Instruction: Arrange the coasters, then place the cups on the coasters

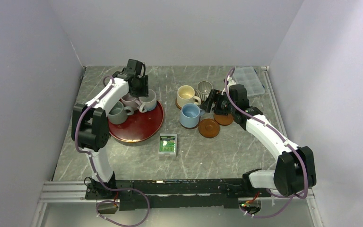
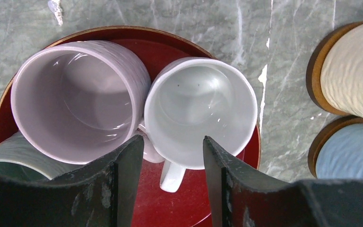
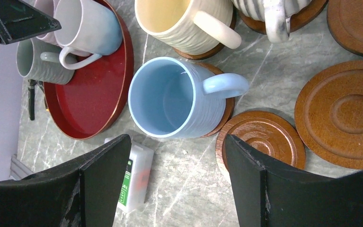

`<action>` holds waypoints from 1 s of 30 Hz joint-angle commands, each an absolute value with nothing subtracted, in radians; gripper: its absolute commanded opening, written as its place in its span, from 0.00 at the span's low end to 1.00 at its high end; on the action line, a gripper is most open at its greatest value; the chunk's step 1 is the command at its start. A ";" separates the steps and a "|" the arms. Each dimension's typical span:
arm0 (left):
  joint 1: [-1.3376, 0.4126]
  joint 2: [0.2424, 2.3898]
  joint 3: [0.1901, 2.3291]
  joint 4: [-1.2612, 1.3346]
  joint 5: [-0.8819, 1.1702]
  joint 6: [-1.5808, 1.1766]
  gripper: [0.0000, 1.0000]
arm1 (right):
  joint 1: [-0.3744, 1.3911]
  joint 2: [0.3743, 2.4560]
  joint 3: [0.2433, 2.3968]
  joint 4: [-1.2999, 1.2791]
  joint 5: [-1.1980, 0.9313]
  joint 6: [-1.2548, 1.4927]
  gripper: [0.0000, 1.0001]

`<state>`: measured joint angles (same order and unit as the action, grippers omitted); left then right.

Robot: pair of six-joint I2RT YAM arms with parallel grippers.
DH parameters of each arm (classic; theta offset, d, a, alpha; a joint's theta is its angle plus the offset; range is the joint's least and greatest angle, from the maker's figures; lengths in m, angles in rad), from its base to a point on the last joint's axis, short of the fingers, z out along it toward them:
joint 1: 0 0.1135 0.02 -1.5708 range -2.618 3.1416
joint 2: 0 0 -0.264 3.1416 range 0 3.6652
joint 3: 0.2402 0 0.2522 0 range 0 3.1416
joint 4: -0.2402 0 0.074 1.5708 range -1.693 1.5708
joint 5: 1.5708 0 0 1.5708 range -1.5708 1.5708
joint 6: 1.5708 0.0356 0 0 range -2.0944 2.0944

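- Three coasters [image 3: 260, 142] lie bare just right of my right gripper [image 3: 176, 139], which is open and empty.
- Cream cup [image 3: 184, 23], blue cup [image 3: 170, 97] and striped cup [image 3: 250, 5] sit on theirs, just ahead of it.
- Mauve cup [image 2: 75, 94], white cup [image 2: 198, 109] and grey-green cup [image 2: 9, 156] wait on the tray [image 2: 163, 47]; my left gripper [image 2: 172, 142] is open astride the white cup's handle.

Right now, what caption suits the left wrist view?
Open left gripper above white ceramic mug beside mauve-pink mug on dark-red round tray.

Left arm [image 1: 105, 94] and right arm [image 1: 264, 132] are both wearing white shells with chunky black joints. Purple cables [image 1: 227, 78] are looping along each one, and the jaws are looking matte black, kinda scuffed.
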<state>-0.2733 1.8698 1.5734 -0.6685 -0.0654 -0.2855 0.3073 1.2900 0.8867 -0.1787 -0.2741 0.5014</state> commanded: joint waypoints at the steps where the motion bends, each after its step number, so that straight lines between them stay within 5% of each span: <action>1: -0.273 1.849 1.553 -0.632 -0.119 -0.319 0.55 | 0.309 1.281 0.881 -0.140 -0.294 0.504 0.77; 30: -0.272 2.016 1.680 -0.677 -0.177 -0.288 0.45 | 0.308 1.235 0.857 -0.166 -0.283 0.507 0.76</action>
